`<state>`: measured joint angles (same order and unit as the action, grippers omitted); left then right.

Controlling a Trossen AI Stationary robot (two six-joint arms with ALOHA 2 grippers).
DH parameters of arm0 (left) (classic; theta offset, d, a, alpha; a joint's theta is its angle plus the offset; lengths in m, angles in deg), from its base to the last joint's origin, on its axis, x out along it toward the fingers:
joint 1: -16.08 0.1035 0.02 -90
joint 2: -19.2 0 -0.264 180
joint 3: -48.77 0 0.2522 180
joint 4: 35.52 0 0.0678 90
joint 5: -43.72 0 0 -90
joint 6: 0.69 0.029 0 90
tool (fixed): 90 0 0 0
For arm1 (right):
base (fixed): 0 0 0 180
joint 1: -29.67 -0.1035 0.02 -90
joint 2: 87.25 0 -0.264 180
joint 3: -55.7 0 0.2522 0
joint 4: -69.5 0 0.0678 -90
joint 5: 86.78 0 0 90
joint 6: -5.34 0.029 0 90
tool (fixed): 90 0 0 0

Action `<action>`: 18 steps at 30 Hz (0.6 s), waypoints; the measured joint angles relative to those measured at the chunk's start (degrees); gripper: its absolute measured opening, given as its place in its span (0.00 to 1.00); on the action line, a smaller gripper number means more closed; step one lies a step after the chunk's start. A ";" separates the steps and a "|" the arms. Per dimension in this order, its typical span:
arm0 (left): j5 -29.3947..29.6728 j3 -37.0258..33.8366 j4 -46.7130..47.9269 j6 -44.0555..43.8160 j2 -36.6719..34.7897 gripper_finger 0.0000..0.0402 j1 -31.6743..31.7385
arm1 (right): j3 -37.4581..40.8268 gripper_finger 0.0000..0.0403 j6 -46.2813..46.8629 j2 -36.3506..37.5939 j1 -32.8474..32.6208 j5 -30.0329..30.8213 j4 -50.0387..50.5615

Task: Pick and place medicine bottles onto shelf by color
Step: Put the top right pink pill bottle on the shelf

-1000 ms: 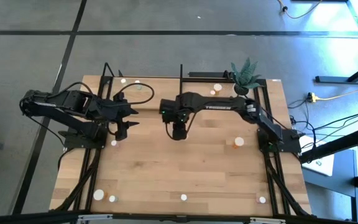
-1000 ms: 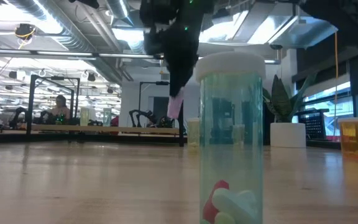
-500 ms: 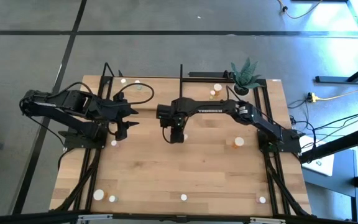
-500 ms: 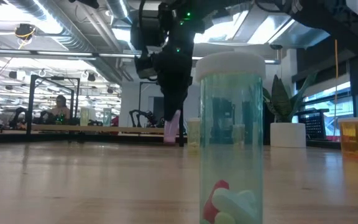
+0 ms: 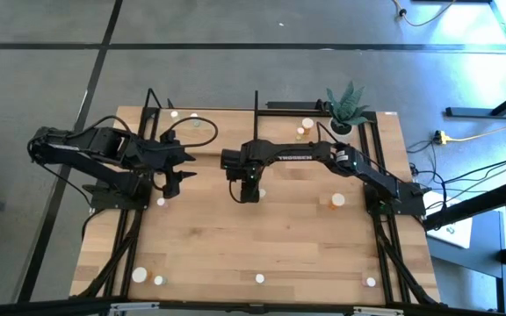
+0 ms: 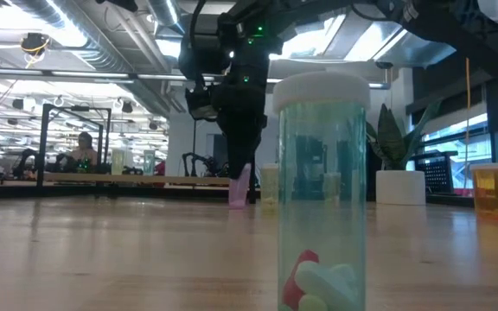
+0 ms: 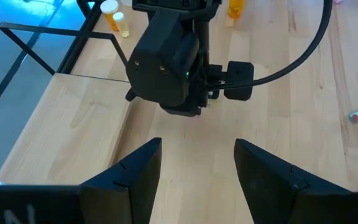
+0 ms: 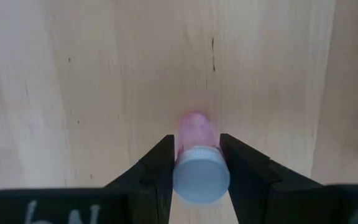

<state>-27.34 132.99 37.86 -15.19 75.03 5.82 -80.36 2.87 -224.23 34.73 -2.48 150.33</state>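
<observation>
My right gripper (image 5: 247, 194) is shut on a pink bottle with a white cap (image 8: 196, 134), low over the wood in the table's middle; it also shows in the low view (image 6: 239, 186). My left gripper (image 5: 188, 167) is open and empty (image 7: 197, 146), just left of it, facing it. The pale shelf board (image 7: 73, 118) with its black frame lies at the far left. Other bottles stand about: an orange one (image 5: 337, 200), two by the plant (image 5: 304, 127), several along the near edge (image 5: 259, 278). My right gripper pinches the pink bottle between its two fingers (image 8: 160, 165) at its upper body, just under the white cap (image 8: 201, 177). The fingers come from above, pointing down. The bottle stands nearly upright, a little tilted, its lower end (image 6: 236, 204) down at the wood surface.
A green bottle with pills (image 6: 322, 190) stands right in front of the low camera. A potted plant (image 5: 347, 105) stands at the far right. The shelf's black upright bar (image 5: 256, 101) rises at the far edge. Bare wood lies between the grippers and the near edge.
My right gripper has gone a little toward the table's left edge and down with the pink bottle. The bottle, earlier lifted clear, now has its lower end at the wood surface.
</observation>
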 joint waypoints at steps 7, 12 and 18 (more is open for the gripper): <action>0.00 0.00 0.01 0.04 -0.02 0.48 0.00 | 0.00 0.34 0.69 0.00 0.02 0.02 -0.33; 0.00 0.00 0.02 0.04 -0.02 0.48 0.00 | 0.02 0.40 0.71 0.00 0.02 0.02 -0.39; 0.00 0.00 0.31 0.04 -0.02 0.48 0.00 | 0.02 0.47 0.62 0.00 0.02 0.02 -0.63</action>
<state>-27.34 132.99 38.16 -15.15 75.01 5.82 -80.34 3.49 -224.23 34.75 -2.45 149.69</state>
